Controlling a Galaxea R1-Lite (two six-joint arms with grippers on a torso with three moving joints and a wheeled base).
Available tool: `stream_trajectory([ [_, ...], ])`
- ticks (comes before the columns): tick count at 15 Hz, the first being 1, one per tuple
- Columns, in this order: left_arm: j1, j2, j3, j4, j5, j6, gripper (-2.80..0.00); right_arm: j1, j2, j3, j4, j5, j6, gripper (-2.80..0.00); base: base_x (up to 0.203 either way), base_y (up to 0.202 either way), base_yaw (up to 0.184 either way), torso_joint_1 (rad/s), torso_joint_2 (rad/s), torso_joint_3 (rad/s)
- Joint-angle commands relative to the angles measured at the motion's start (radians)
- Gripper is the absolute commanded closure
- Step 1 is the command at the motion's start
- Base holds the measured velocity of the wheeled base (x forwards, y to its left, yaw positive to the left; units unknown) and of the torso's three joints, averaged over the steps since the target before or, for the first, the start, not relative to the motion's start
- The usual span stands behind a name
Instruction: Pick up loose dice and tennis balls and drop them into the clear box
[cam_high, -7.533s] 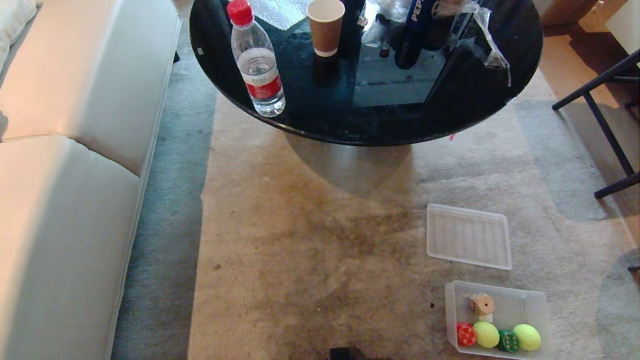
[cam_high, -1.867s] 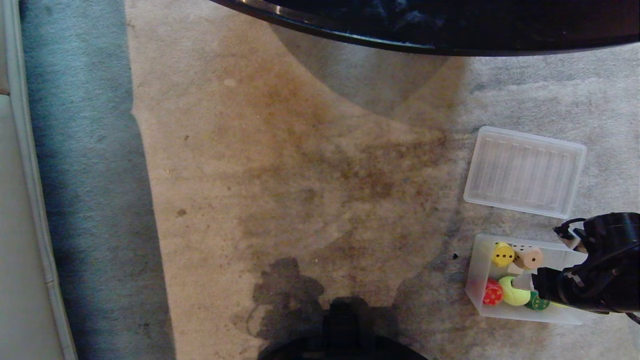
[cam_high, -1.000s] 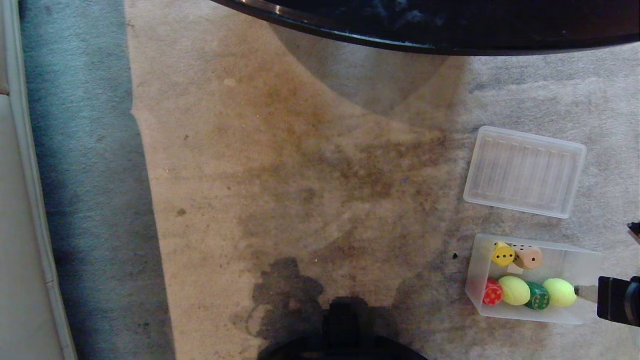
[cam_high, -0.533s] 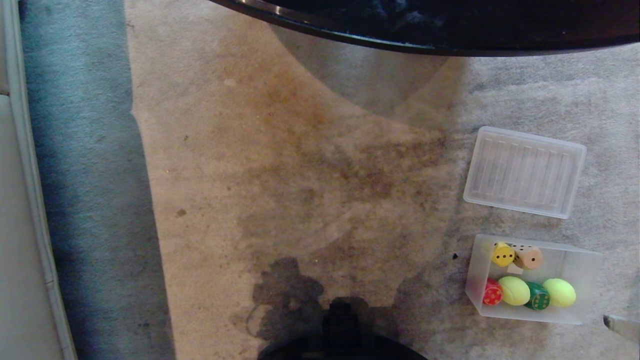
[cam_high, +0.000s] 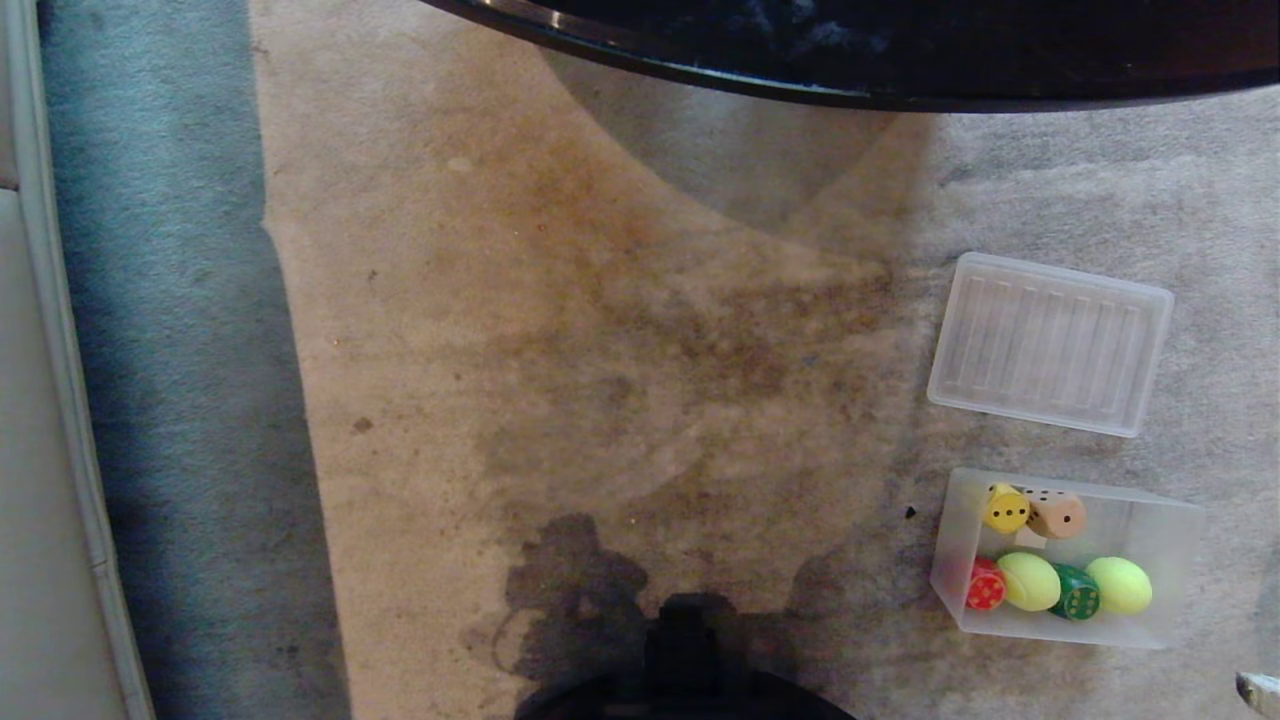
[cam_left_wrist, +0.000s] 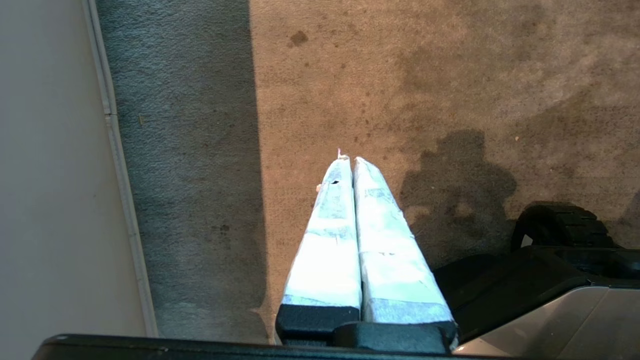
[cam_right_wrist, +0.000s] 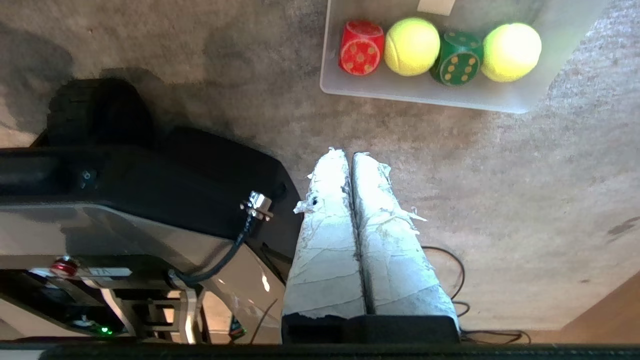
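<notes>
Sofa edge (cam_high: 45, 400) ran down the far left of the head view, grey carpet strip beside it. Left gripper (cam_left_wrist: 348, 160), seen only in its wrist view, hung clenched and empty over the stained rug (cam_high: 600, 350). Black table (cam_high: 900, 50) crossed the top of the frame. Ribbed lid (cam_high: 1050, 343) lay right of centre, just above the clear box (cam_high: 1170, 520) at lower right. Contents: yellow die (cam_high: 1006, 509), tan die (cam_high: 1058, 517), red die (cam_high: 984, 587), green die (cam_high: 1076, 595), two tennis balls (cam_high: 1029, 581) and (cam_high: 1120, 585). Right gripper (cam_right_wrist: 350, 156), clenched and empty, sat near the box's long wall; only its tip (cam_high: 1262, 690) showed at the lower right corner. No loose pieces visible on the rug; collection judged complete. Advice: keep the arm clear of the box wall while parking it.
</notes>
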Motion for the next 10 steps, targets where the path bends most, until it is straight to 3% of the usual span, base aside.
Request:
stream_trajectory([
  [1,0.0,0.0,0.0,0.0,0.0,-0.001,0.0,0.013,-0.053,0.036,-0.002,-0.005,-0.002,0.0,0.0,0.0,0.0,0.0,0.0,0.0],
  [6,0.0,0.0,0.0,0.0,0.0,-0.001,0.0,0.086,-0.522,0.175,-0.02,-0.032,-0.009,0.0,0.0,0.0,0.0,0.0,0.0,0.0],
  [10,0.0,0.0,0.0,0.0,0.0,-0.001,0.0,0.11,-0.592,0.207,-0.023,-0.043,-0.008,0.0,0.0,0.0,0.0,0.0,0.0,0.0],
])
